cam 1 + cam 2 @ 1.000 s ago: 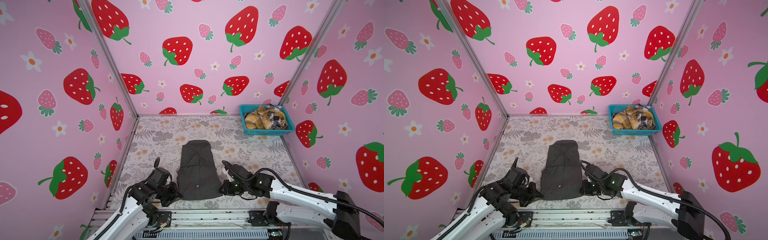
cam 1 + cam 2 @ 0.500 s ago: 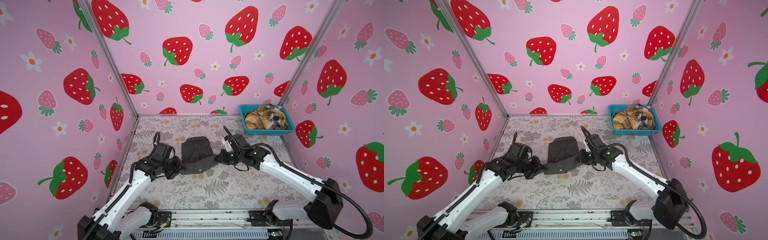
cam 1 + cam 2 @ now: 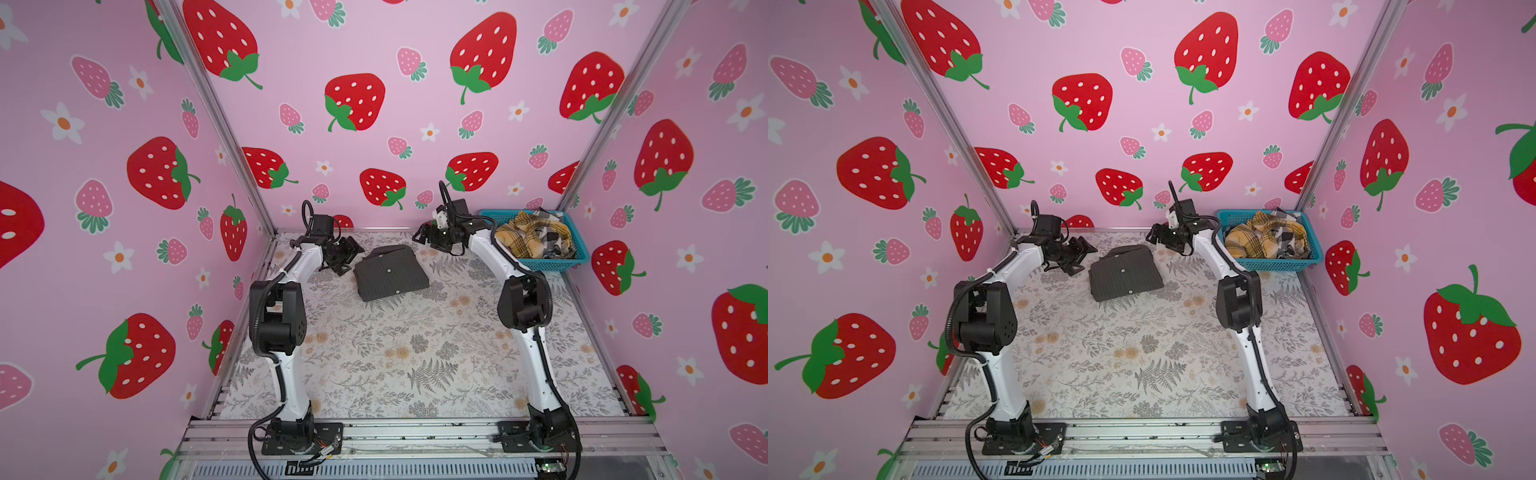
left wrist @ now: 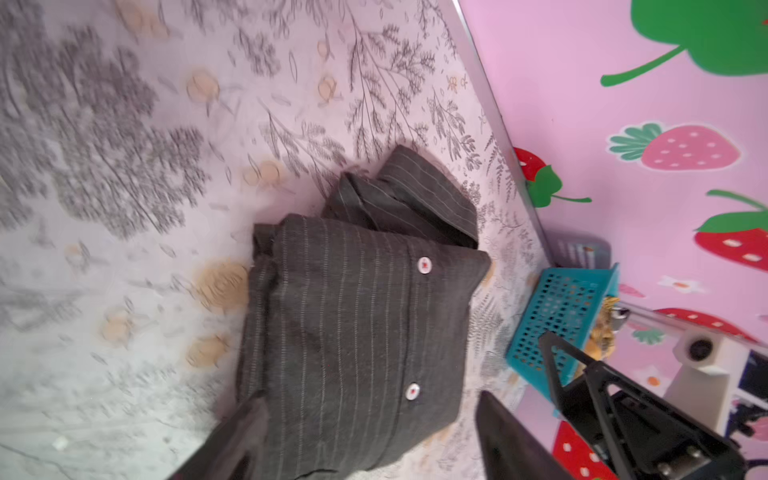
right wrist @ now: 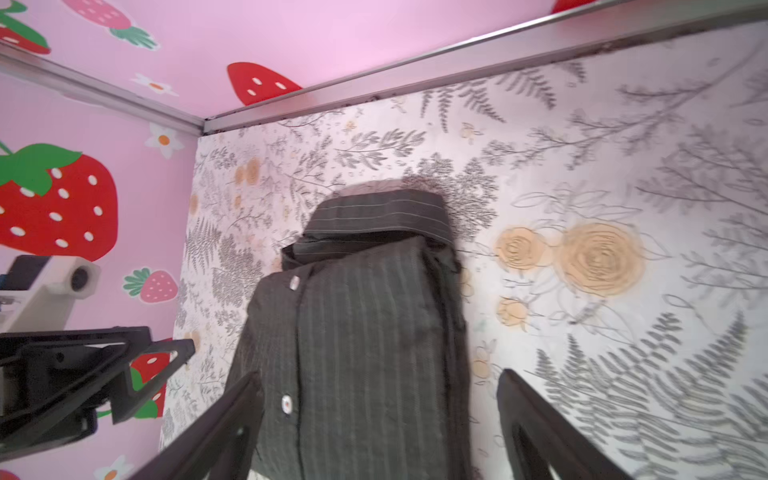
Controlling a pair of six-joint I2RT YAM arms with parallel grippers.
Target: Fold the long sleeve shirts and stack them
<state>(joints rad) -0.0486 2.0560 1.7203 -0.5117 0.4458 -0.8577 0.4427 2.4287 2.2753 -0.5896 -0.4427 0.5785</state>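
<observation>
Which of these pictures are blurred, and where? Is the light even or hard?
In both top views everything is sharp and evenly lit; the dark shirt casts only a soft shadow. In the left wrist view the floral table cover is smeared by motion, the shirt clearer. In the right wrist view the shirt and the cover are both soft.

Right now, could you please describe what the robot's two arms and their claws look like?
Both the left arm and the right arm have white link shells with chunky black joint housings, and black corrugated cables loop alongside them. The left claw and right claw are matte black with triangular, open-framed fingers. A pale camera housing rides each wrist.
</observation>
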